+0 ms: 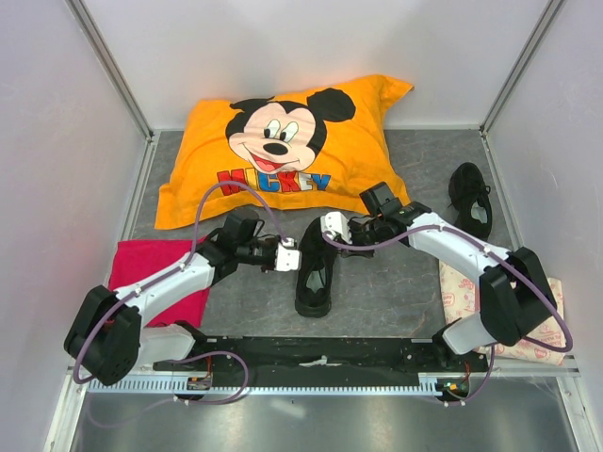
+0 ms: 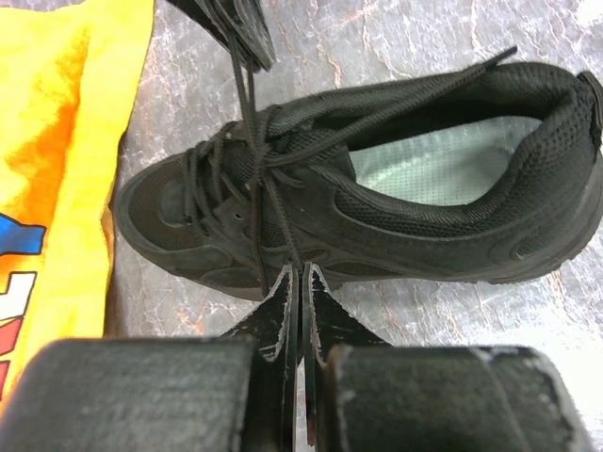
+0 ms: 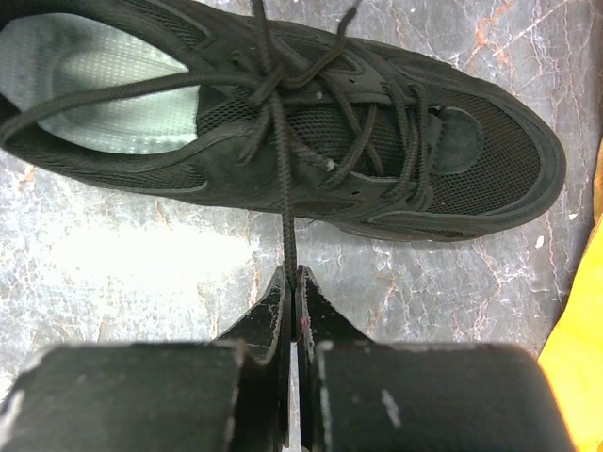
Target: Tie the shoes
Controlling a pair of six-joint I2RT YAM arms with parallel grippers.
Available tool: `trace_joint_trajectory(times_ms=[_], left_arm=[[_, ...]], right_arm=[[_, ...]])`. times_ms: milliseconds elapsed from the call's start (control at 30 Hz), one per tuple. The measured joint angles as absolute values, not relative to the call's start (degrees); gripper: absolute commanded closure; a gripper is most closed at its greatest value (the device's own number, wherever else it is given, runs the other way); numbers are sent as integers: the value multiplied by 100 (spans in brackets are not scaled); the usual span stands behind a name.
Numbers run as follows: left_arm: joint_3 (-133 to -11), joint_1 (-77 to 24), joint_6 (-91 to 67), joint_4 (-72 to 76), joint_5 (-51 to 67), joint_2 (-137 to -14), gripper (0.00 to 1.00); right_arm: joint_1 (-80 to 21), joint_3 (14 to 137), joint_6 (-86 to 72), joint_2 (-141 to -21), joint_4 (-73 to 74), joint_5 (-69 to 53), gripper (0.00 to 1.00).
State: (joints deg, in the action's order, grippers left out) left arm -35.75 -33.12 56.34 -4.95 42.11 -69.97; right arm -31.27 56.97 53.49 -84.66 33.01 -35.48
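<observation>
Centre shoe (image 1: 316,268): left gripper (image 2: 301,273) pinches one lace (image 2: 275,212); right gripper (image 3: 290,275) pinches the other lace (image 3: 285,207). First crossing appears drawn; bow remains. Second shoe (image 1: 469,198), at 2 o'clock, appears untied.

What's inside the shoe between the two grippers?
Inside the shoe, a pale grey insole shows through the opening. Farther toward the toe, the laces and upper cover the interior, so that part can't be seen.

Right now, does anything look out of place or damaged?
Nothing damaged. The second shoe lies apart near the right wall. The middle shoe sits between the left gripper and right gripper, each shut on a lace.
</observation>
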Motion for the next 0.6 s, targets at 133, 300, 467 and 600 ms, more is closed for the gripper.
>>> trace_joint_trajectory(times_ms=[133,300,467,600], left_arm=[[-3671,-3339,5588,-550,4134,-6997,99],[-3656,-3293,5555,-572,4069,-6954,98],[-3505,-3269,5555,-576,4056,-6849,99],[-3487,-3286,5516,-545,4047,-6879,98]], right_arm=[[-3127,5747,5349,-8534,3310,-3459,100],[-3037,5745,5516,-8510,3345,-3483,100],[-2947,5728,5583,-8434,3391,-3487,100],[-2943,5725,5570,-8434,3389,-3494,100]])
